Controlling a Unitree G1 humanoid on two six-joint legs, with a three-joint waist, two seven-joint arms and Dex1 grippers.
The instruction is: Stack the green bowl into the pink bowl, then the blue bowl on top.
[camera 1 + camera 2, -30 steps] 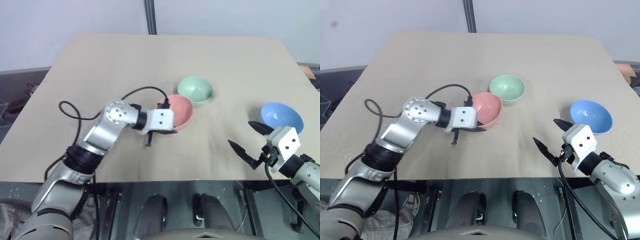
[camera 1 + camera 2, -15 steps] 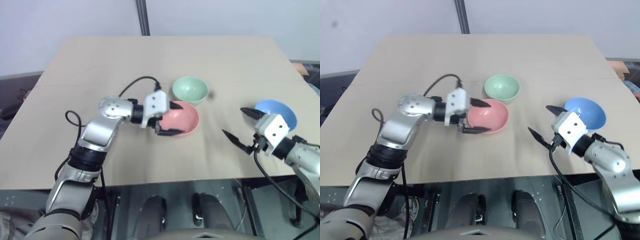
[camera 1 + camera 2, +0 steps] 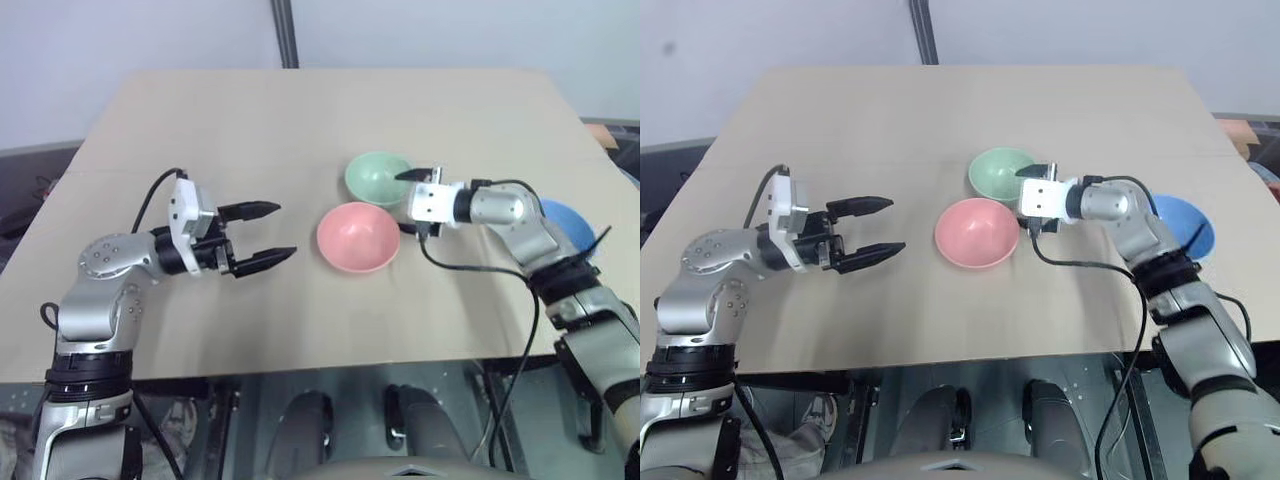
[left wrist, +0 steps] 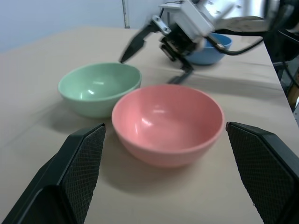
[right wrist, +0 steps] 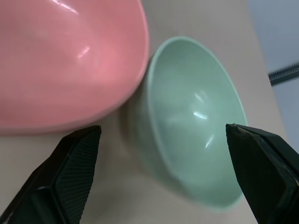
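Head views: pink bowl (image 3: 358,237) sits mid-table (image 3: 300,130), my landmark. Green bowl (image 3: 380,178) just behind it toward the far edge, rims close, can't tell if touching. Blue bowl (image 3: 1185,222) well off to pink's right, partly hidden by my right arm. My left gripper (image 3: 262,232) is well left of pink, jaws wide apart, empty, pointing at it. My right gripper (image 3: 1032,201) is just right of pink, at green's near rim, jaws apart, nothing held

Left wrist view: pink bowl dead ahead between my spread fingers (image 4: 77,163), green behind it, blue beyond, right gripper hanging above green's side

Right wrist view: green bowl framed between my open fingers (image 5: 74,163), pink rim right beside it

Handling guess: thin glossy plastic, light, stiff, won't break but will skid or tip if nudged; smooth wall is slippery, so pinch green's rim, one finger inside and one outside, on the side away from pink
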